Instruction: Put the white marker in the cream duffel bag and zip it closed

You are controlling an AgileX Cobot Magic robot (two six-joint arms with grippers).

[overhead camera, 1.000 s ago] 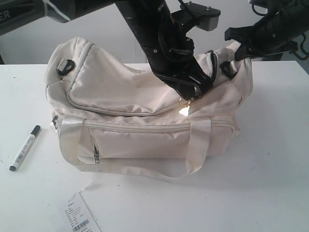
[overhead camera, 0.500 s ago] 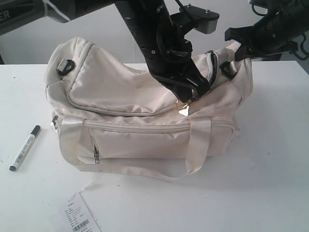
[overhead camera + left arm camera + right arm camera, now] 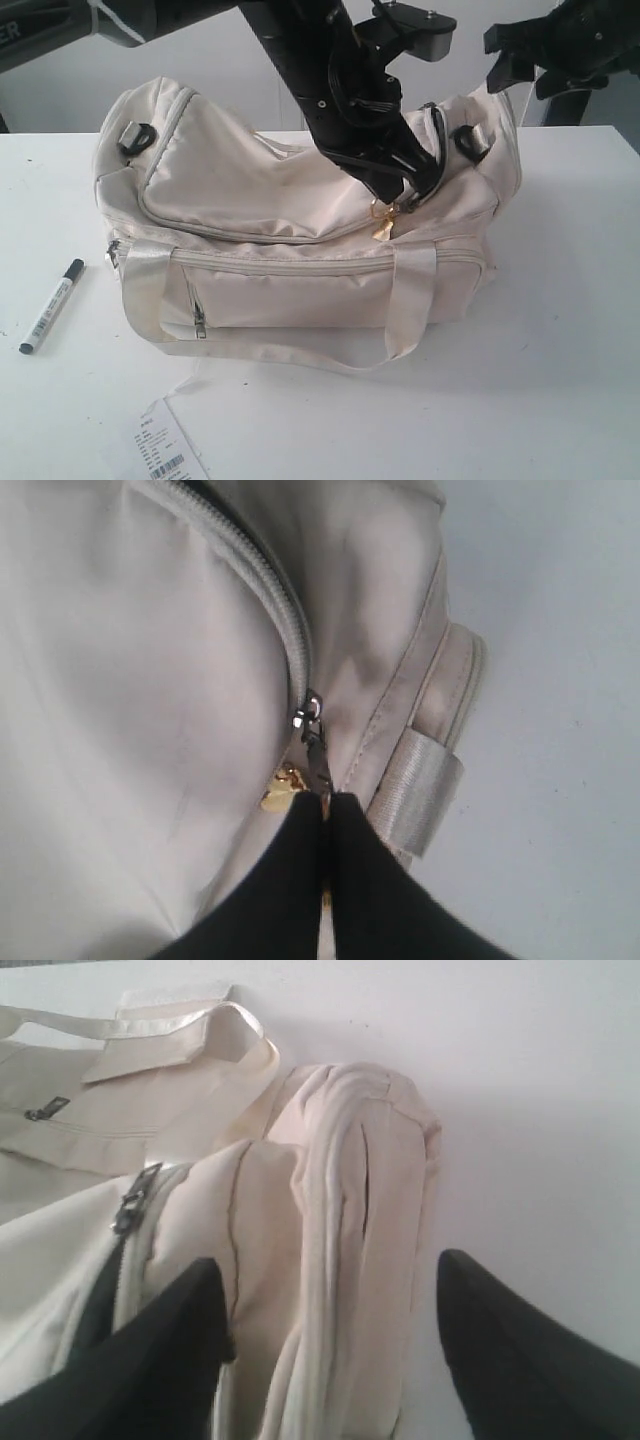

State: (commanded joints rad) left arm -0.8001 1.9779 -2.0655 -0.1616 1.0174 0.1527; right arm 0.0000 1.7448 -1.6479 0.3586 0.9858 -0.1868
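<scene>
The cream duffel bag (image 3: 290, 200) is seen resting on the white tabletop (image 3: 560, 330), its long side turned toward the exterior camera. Its front pocket (image 3: 290, 295) is zipped and a webbing handle (image 3: 410, 300) is draped over the front. The white marker (image 3: 52, 305) is found outside the bag, lying flat on the tabletop at about 8 o'clock from it and well apart, its black cap pointed toward 1 o'clock. A paper tag (image 3: 160, 450) with a barcode is laid near the front edge, at 7 o'clock from the bag.

The left hand (image 3: 398, 192) is lowered onto the curved top zipper, toward the 2 o'clock part of the bag. In the left wrist view its fingers (image 3: 290, 880) are shown pressed together, with the metal zipper pull (image 3: 318, 745) pinched between their tips. A gold charm (image 3: 278, 790) is hung just beside the pull. The zipper teeth running away from the slider are seen parted.

The right hand (image 3: 530, 55) is held above the bag's end, at 2 o'clock from the bag, a fingertip overlapping the fabric in the exterior view. In the right wrist view its fingers (image 3: 150, 1360) are spread wide, and the bunched end of the bag is framed between them. Whether either finger touches the cloth cannot be told.
</scene>
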